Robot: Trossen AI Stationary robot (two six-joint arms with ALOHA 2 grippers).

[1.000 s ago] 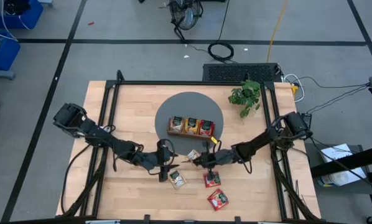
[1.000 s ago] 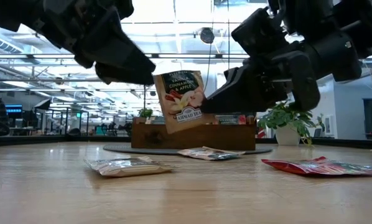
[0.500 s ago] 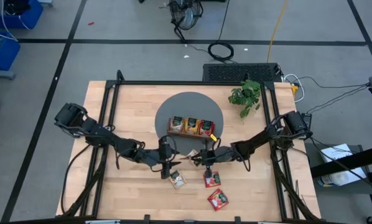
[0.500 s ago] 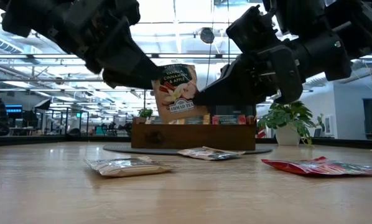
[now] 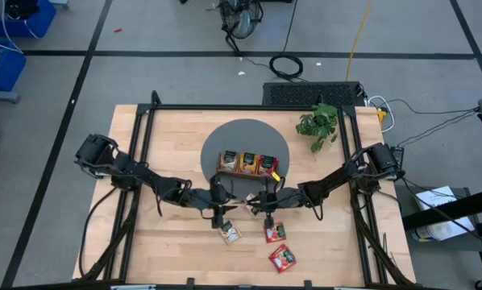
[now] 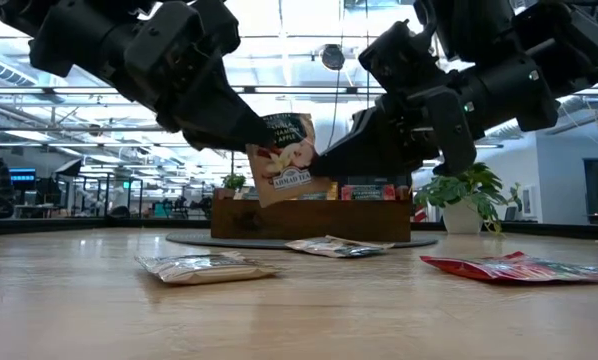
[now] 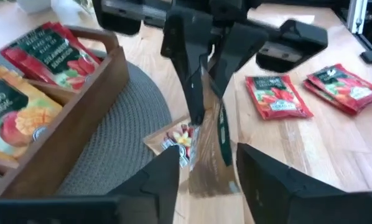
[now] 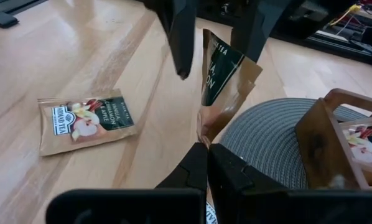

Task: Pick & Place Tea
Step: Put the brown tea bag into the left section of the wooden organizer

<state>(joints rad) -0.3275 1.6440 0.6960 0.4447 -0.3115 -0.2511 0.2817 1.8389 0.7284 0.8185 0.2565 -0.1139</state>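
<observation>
Both arms meet over the middle of the wooden bench (image 5: 176,145), just in front of the round grey mat (image 5: 245,133). The right gripper (image 8: 206,146) is clenched on one lower corner of a vanilla, cinnamon and apple tea sachet (image 6: 284,158), holding it upright in the air, slightly tilted, above the front edge of the mat. The left gripper (image 7: 204,158) faces it from the other side with its two fingers (image 7: 164,180) parted and standing either side of the sachet's opposite edge; whether they already press on it cannot be told.

On the mat stands a brown wooden tray (image 5: 247,171) with three compartments, each filled with sachets; the left wrist view shows a strawberry sachet (image 7: 58,53) in one compartment and a mango sachet (image 7: 9,115) in the one next to it.

Another apple-printed sachet (image 8: 86,121) lies flat on the bench towards its front edge, under the left gripper. A further sachet (image 6: 329,245) lies partly on the mat's front rim, below the lifted one. Three red sachets (image 7: 273,96) (image 7: 341,87) rest towards the front edge, one alone flat on the bare wood and two overlapping near it. A small green potted plant (image 5: 317,122) stands near the bench's far right corner.
</observation>
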